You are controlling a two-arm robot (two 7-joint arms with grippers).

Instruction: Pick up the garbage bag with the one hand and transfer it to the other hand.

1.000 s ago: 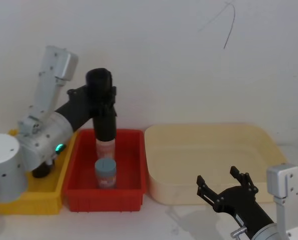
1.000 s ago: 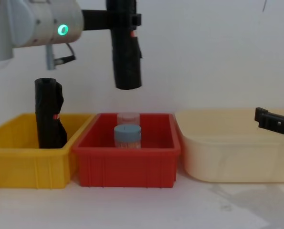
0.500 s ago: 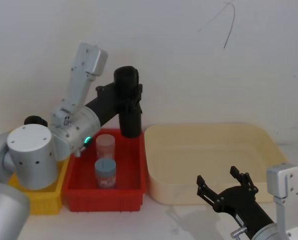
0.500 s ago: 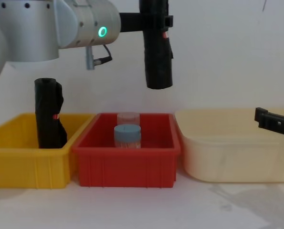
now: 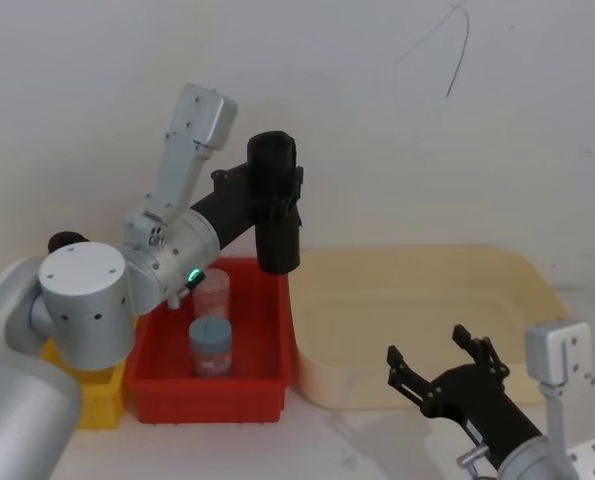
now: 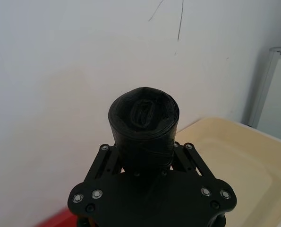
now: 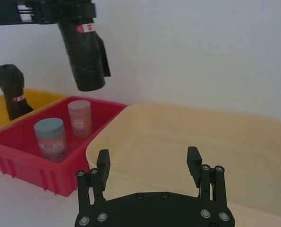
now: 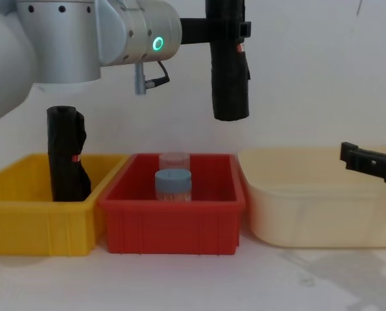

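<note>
Cream tub (image 5: 407,320): sits low on the counter (image 8: 193,278). The right end effector (image 5: 429,350) is poised by its front rim, fingers (image 7: 104,161) spread wide and empty, judged ready to receive.

Red bin (image 8: 173,227) and yellow bin (image 8: 37,227): to the tub's left.

Garbage bag (image 5: 279,245): upright in the air above the red bin's tub-side edge, well clear of the jars (image 8: 173,184).

Left end effector (image 8: 235,30): clenched round the bag's upper part. The lower length is free, likely for the second grasp.

Garbage bag (image 5: 277,215): tall black roll, red mark, upright, airborne at 11 o'clock, clamped by left gripper (image 5: 275,190). Right gripper (image 5: 426,345) at 5 o'clock, spread wide.
</note>
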